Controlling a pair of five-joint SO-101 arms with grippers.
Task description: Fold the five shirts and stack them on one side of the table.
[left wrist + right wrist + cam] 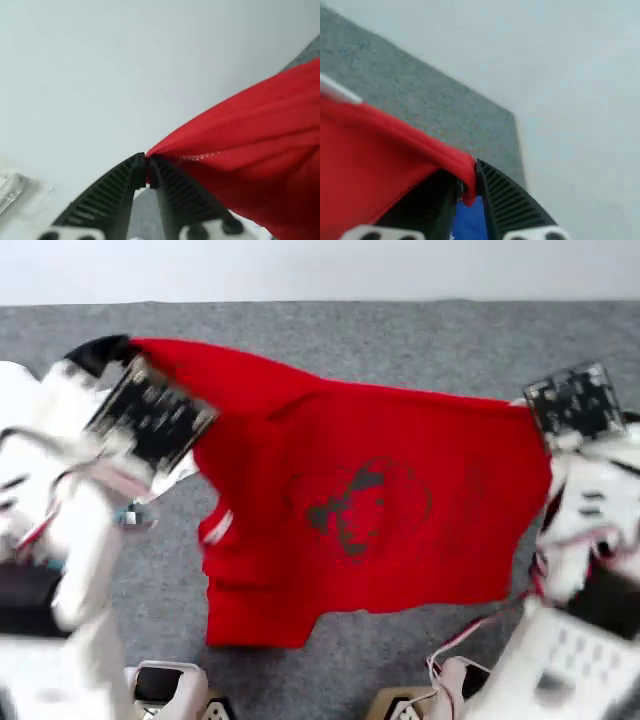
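Holding the red shirt (380,520) stretched over the surface (400,330), before folding.
Hem hangs near; farther, left end effector (147,167) and right end effector (470,187) each pinch one corner. Next, probably, lay it flat.

The table (400,330) has a grey, felt-like top that fills the high view from side to side. Its far edge ends in a straight line against a pale surface. The right wrist view shows one far corner of this grey top. A red shirt (400,510) is spread over the middle, and its lower hem seems to rest on the grey, though this is hard to judge from above. A white arm base (165,685) stands at the near edge, with a second base (405,702) beside it.
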